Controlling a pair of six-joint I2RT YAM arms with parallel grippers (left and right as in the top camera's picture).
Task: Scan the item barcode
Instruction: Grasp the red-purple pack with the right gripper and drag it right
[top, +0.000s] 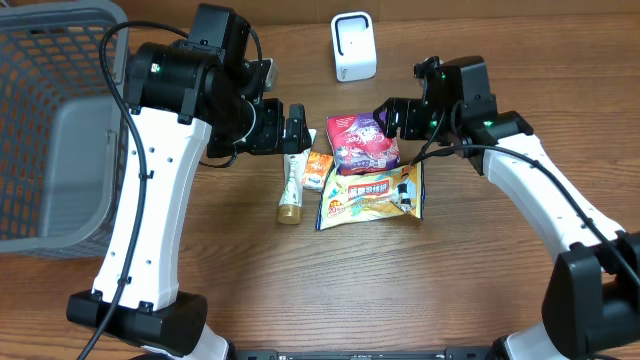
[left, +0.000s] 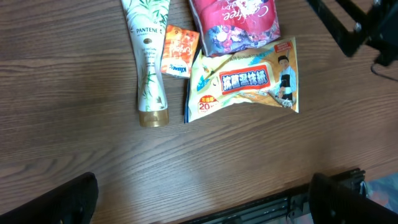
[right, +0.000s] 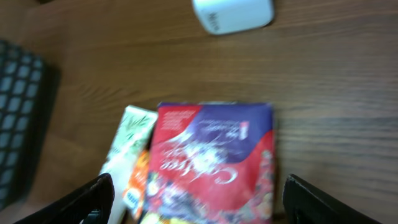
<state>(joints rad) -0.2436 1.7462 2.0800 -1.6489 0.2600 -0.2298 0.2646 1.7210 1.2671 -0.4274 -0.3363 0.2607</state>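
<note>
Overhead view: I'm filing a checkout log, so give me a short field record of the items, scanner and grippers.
items: Pantene tube, small orange packet, red Carefree pack, yellow wet-wipes pack, clustered mid-table
scanner: white scanner, at the far edge, apart from the items
basket: grey basket, on the left side
left gripper: open, empty, near the Pantene tube
right gripper: open, over the red Carefree pack, not gripping it

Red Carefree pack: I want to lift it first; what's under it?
The red Carefree pack seems to overlap the top of the yellow wet-wipes pack; the orange sachet lies beside them. Anything else beneath it is covered.
</note>
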